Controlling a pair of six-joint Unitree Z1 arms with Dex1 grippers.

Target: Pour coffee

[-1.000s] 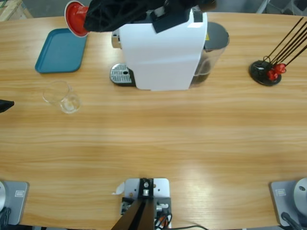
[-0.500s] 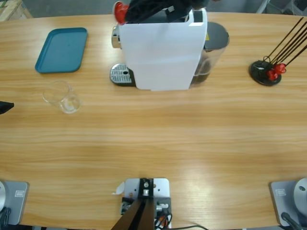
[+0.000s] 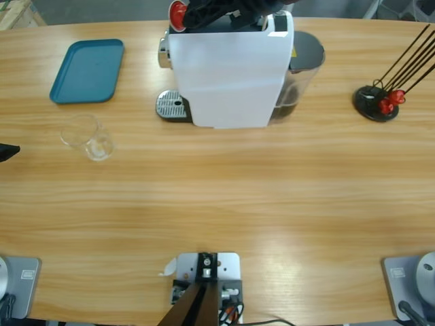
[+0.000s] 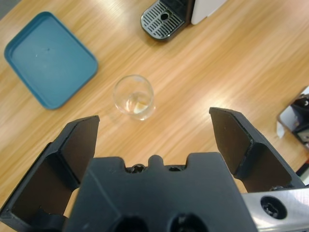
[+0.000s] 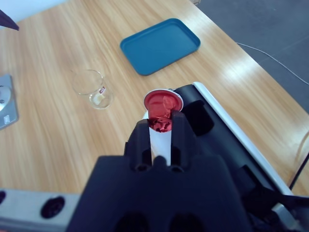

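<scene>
No coffee is in view. A clear glass (image 3: 87, 137) stands empty on the table, left of the white coffee machine (image 3: 228, 75). My left gripper (image 4: 154, 121) hangs open above the glass (image 4: 134, 96), holding nothing. My right gripper (image 5: 161, 124) is shut on a red capsule (image 5: 163, 104) just over the machine's black top (image 5: 217, 121). From above, the capsule (image 3: 177, 12) shows at the machine's upper left corner, with the right gripper (image 3: 204, 10) partly cut off by the top edge. The machine's drip grate (image 3: 172, 105) is bare.
A teal tray (image 3: 88, 70) lies at the back left, beyond the glass. A black wire capsule stand (image 3: 377, 102) with red capsules sits at the right. The machine's dark water tank (image 3: 302, 64) is on its right side.
My right gripper has carried the red capsule to the right, from beside the tray's corner to over the machine's top. The glass and my left gripper have not moved.
</scene>
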